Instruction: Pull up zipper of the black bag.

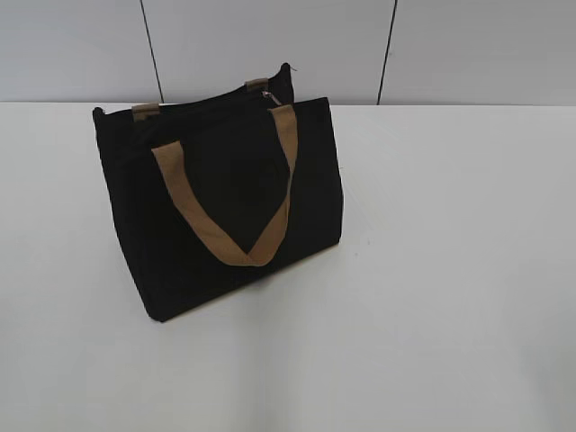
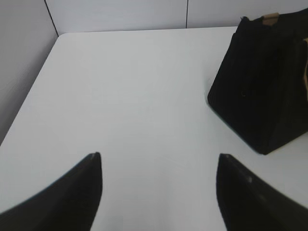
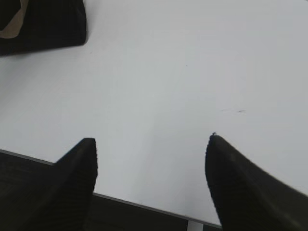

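The black bag stands on the white table toward 10 o'clock from the middle of the exterior view, near the far edge by the wall, with wide bare table at 3 and 6 o'clock. The tiny silver zipper sits at the top at 12 o'clock, hard to make out. The left gripper and right gripper both gape wide and hold nothing, well apart from the bag, which is cut off in both wrist views.

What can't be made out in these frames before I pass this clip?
- Zipper: in the exterior view a tiny silver speck at the top of the black bag; its ring and the zip line's state are too small to read.
- Both wrist views: the bag is cut off by the frame edge, zipper out of view.
- Left gripper and right gripper: only the fingertips show; absent from the exterior view.
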